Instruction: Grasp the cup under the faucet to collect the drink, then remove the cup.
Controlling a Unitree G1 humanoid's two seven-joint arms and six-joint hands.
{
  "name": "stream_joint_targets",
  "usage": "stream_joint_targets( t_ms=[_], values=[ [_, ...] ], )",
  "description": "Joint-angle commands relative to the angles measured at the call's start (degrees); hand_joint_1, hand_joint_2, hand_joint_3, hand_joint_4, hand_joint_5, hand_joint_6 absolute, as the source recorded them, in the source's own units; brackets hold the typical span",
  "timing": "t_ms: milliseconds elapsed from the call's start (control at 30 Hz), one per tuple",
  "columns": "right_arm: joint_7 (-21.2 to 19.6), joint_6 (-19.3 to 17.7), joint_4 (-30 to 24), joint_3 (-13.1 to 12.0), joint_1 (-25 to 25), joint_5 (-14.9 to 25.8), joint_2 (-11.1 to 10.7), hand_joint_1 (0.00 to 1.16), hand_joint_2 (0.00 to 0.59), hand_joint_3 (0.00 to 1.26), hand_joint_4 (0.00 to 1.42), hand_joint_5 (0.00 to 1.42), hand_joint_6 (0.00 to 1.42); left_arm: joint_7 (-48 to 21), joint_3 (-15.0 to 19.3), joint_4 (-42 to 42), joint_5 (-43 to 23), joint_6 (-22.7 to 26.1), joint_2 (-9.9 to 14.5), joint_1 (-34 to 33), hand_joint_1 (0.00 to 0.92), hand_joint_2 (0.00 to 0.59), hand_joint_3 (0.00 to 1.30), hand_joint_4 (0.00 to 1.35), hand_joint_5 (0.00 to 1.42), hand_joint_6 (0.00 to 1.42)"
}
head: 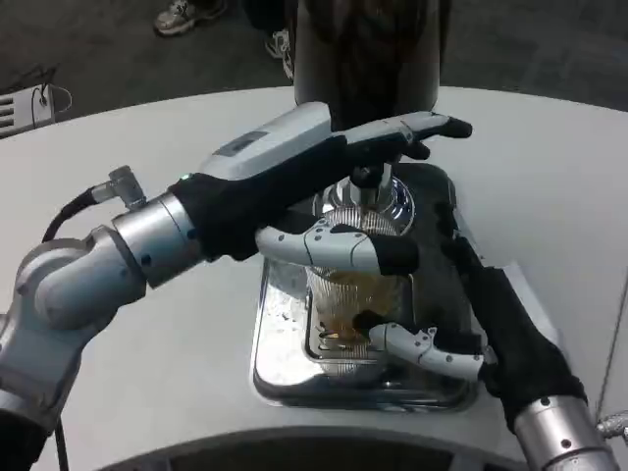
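Ribbed clear plastic cup (pixel 345 299), amber drink inside: held under chrome faucet (pixel 368 186) by right hand (pixel 432 348); left hand (pixel 368 147) presses tap (grip unclear) for filling.

A round white table (pixel 118 128) with a smooth matt top fills most of the view. Beyond its far edge lies dark grey carpeted floor (pixel 98 49). A pair of grey and white trainers (pixel 186 14) stands on that floor at top, and a white power strip with cables shows at the left edge
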Motion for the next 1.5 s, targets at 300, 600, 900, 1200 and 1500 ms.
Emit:
stream_joint_targets(
  t_ms=[300,600,900,1200,1500],
  values=[
    [-0.94,-0.07,2.91,0.76,-3.00,2.23,0.10,0.86,0.197,0.00,0.00,0.04,0.03,0.22,3.48,-0.06,-2.95,2.04,-0.19,3.71,0.000,0.050,0.14,0.08,0.17,0.21],
    [-1.38,-0.45,3.65,1.26,-3.09,2.84,0.08,0.86,0.197,0.00,0.00,0.05,0.03,2.61,7.30,-1.96,-6.27,1.40,-2.70,5.67,0.000,0.071,0.15,0.10,0.20,0.26],
    [-2.45,-0.92,4.18,1.93,-3.12,3.41,0.27,0.86,0.197,0.00,0.00,0.06,0.04,3.54,12.63,-7.24,-10.59,1.20,-2.54,11.09,0.000,0.083,0.21,0.19,0.29,0.33],
    [-3.45,-1.29,5.56,3.03,-3.94,3.62,0.75,0.86,0.197,0.00,0.00,0.08,0.06,3.97,18.57,-11.09,-11.30,2.33,1.01,19.68,0.000,0.083,0.22,0.21,0.31,0.34],
    [-4.78,-2.07,8.06,4.07,-5.42,3.68,1.44,0.86,0.197,0.00,0.05,0.13,0.12,6.70,23.63,-11.24,-7.54,2.55,3.83,28.19,0.000,0.083,0.17,0.15,0.27,0.31]
  ],
)
